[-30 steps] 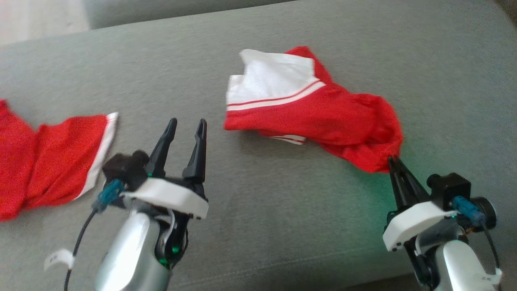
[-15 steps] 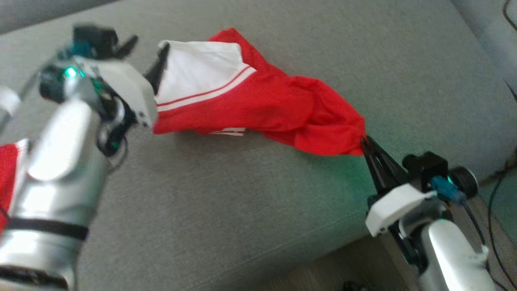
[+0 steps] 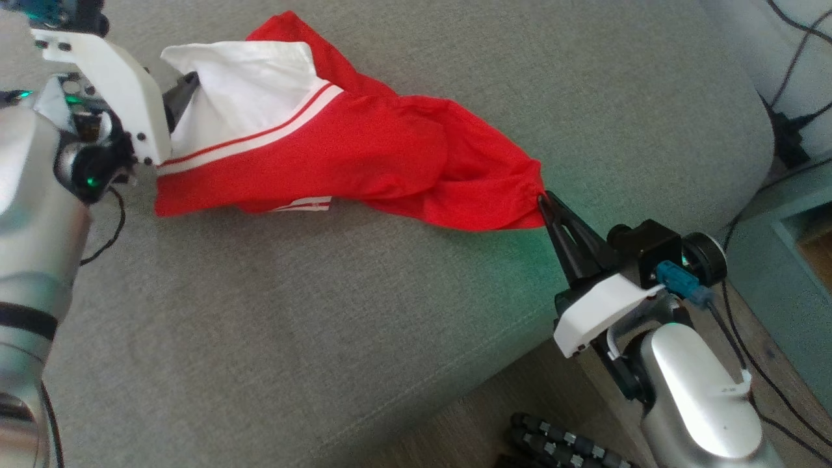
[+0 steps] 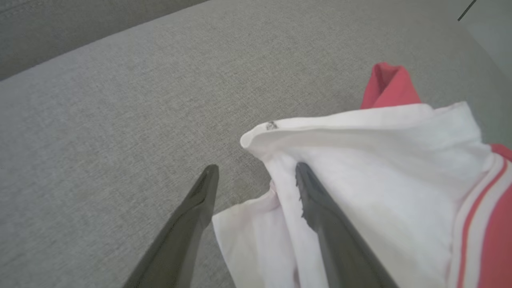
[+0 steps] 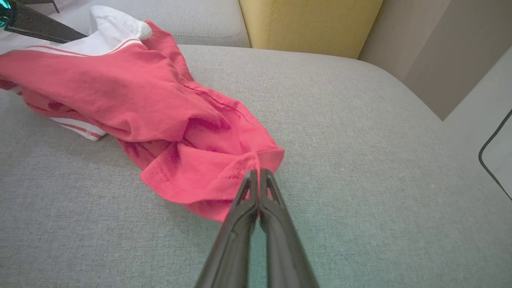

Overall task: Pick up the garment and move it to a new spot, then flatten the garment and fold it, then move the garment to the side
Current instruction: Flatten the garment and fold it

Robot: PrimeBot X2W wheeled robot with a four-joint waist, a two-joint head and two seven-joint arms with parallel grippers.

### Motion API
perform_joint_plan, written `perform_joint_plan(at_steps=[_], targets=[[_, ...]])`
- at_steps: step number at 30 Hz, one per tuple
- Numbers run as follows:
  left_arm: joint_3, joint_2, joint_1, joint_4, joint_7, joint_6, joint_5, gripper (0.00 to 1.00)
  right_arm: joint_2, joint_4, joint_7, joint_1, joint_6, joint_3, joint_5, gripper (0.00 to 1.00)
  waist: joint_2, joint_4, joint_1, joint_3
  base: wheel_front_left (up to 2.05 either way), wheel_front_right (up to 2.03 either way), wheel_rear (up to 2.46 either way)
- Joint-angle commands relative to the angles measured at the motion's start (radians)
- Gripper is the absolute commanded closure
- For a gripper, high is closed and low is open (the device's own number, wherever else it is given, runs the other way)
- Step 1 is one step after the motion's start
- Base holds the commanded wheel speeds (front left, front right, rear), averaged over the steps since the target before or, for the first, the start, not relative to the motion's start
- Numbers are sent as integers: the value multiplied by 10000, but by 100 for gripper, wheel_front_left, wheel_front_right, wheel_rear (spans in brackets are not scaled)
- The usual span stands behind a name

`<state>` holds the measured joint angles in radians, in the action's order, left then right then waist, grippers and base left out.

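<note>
Flattening step, I judge: the garment (image 3: 364, 156) lies bunched on the sofa (image 3: 325, 325). The right gripper (image 3: 545, 198) pinches its red right hem; the left gripper (image 4: 256, 168), spread at the white left edge, next needs to close there

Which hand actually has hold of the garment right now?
The right hand, pinched shut on the red corner of the garment. The left hand stands open at the white end, gripping nothing.

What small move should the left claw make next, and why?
Probably close the left claw on the white end of the garment: cloth lies between its open fingers, the right claw is shut on the red hem, so both could stretch it flat.
</note>
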<state>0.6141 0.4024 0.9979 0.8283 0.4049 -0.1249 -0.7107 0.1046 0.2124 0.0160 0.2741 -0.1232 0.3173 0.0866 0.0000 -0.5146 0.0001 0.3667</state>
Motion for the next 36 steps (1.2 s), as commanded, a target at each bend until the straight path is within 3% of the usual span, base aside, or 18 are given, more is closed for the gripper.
perform_joint_plan(at_steps=[1, 10, 20, 27, 36], targets=[[-258, 428, 719, -133, 63, -56, -247, 0, -47, -195, -144, 187, -75, 197, 15, 100, 0, -108, -1, 72, 0, 0, 0], [-167, 444, 1041, 125, 65, -57, -1483, 0, -174, 159, -339, 231, -75, 307, 0, 100, 0, -253, -1, 119, 0, 0, 0], [233, 652, 1013, -709, 149, -57, -3104, 0, -270, 331, -360, 271, -75, 311, -96, 100, 0, -300, -1, 131, 0, 0, 0], [958, 893, 1147, -459, 4, -57, -2958, 0, -305, 384, -362, 283, -75, 390, -120, 100, 0, -381, -1, 143, 0, 0, 0], [1446, 678, 1492, 271, -165, -57, -2888, 0, -355, 412, -374, 271, -75, 409, -97, 100, 0, -489, -1, 198, 0, 0, 0]])
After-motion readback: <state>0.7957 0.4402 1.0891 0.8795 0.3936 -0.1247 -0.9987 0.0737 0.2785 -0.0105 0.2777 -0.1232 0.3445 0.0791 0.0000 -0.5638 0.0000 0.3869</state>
